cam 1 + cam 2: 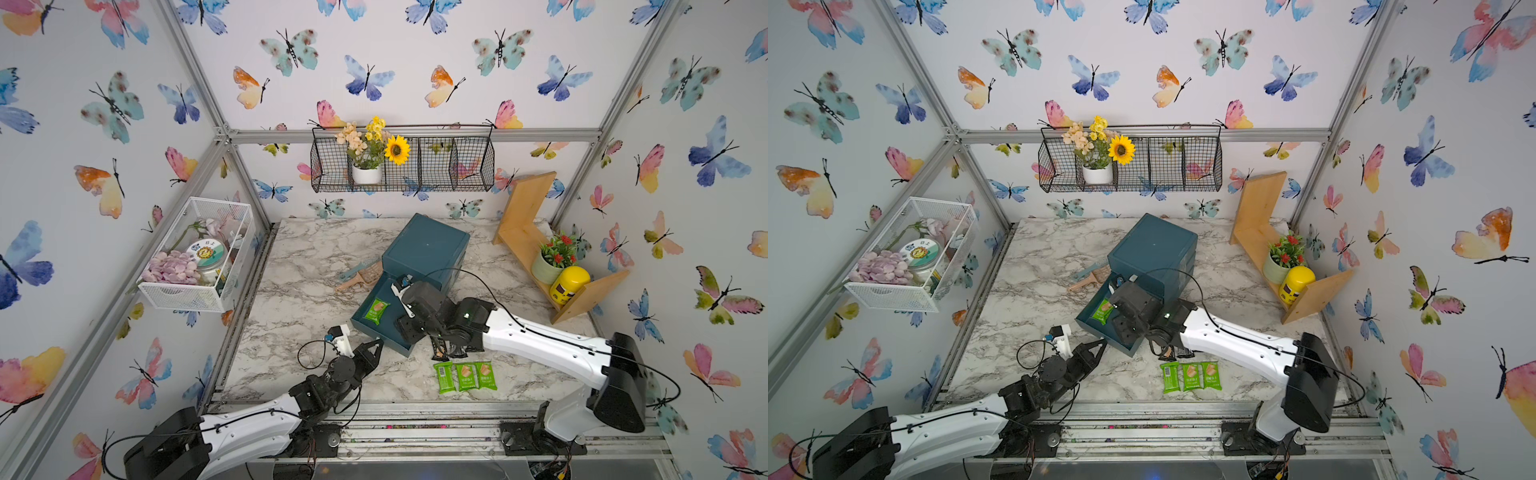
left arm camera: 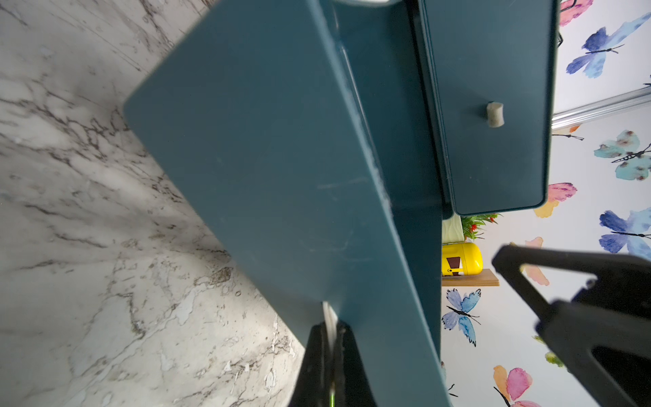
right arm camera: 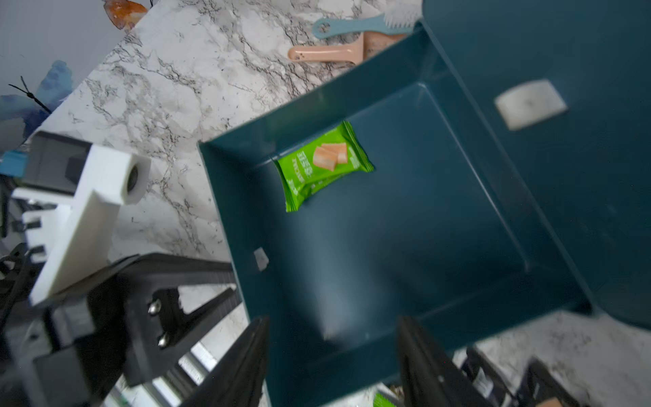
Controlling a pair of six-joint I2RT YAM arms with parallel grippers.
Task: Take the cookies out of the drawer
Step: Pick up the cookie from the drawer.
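Observation:
A teal drawer stands pulled out of the teal cabinet. One green packet of the cookies lies inside it, near its left wall. Three green cookie packets lie in a row on the marble in front, with black packets partly hidden under my right arm. My left gripper is shut on the small white pull tab of the drawer front. My right gripper hangs open over the drawer's near end, holding nothing.
A blue brush and a pink scoop lie left of the cabinet. A wooden shelf with a potted plant and a yellow jar stands at the back right. A white wire basket hangs on the left wall, a black one on the back wall.

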